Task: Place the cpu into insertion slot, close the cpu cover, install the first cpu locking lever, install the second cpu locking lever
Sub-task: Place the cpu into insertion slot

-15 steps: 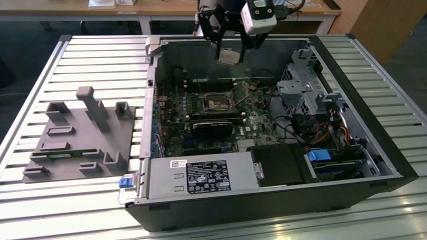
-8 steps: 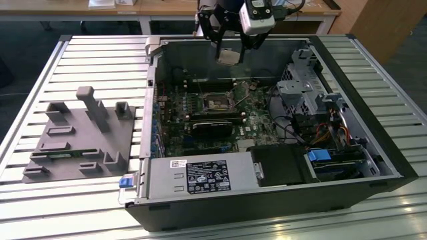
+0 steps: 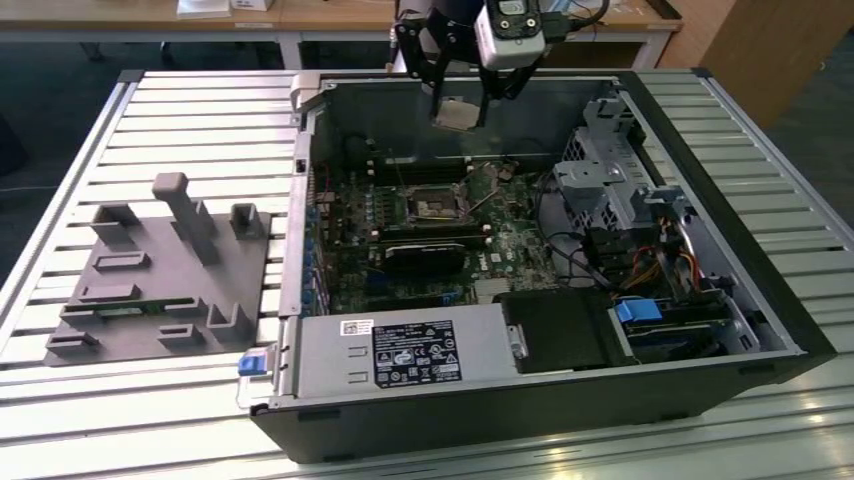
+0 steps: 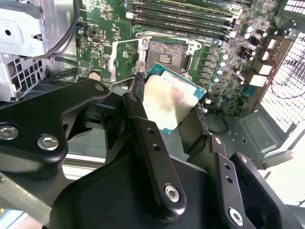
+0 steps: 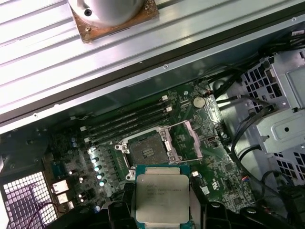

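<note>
My gripper (image 3: 461,103) hangs above the back of the open computer case, shut on the cpu (image 3: 458,114), a flat silver square chip. In both wrist views the cpu (image 4: 169,102) (image 5: 162,198) sits clamped between the two black fingers (image 4: 139,83), well above the board. The insertion slot (image 3: 434,206) (image 4: 167,51) (image 5: 147,151) is a black square socket on the green motherboard (image 3: 514,250), lying bare below the chip. The cpu cover (image 4: 125,59) (image 5: 187,140), a silver frame with a square cut-out, is swung open beside the slot.
The case (image 3: 747,300) lies on a slatted metal table (image 3: 200,130). Inside it are a grey power supply (image 3: 387,355), a black card (image 3: 427,256), a drive cage (image 3: 607,170) and cables. A grey fixture tray (image 3: 147,270) sits at the exterior view's left.
</note>
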### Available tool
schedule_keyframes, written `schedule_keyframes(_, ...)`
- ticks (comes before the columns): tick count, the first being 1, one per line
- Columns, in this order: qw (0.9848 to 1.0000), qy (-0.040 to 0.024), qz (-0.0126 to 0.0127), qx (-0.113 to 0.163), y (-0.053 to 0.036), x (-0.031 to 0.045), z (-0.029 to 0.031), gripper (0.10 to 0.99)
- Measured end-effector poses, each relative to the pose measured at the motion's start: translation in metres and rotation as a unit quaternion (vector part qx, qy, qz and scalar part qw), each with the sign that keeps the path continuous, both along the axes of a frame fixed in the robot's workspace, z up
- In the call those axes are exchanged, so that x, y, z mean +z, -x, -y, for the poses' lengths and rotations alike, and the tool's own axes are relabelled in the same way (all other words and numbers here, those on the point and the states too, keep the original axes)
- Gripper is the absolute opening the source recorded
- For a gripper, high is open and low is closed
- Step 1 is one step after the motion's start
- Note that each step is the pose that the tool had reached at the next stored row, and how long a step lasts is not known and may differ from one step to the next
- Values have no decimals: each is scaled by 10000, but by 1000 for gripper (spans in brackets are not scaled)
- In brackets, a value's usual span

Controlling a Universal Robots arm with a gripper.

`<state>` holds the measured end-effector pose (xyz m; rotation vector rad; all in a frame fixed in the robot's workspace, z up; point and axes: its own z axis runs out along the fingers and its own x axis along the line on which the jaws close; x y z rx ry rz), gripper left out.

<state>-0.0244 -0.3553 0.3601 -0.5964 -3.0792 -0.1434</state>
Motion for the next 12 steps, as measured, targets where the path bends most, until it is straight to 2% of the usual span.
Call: schedule_keyframes(12,9997,0,0,-241,15,-1,-1,537)
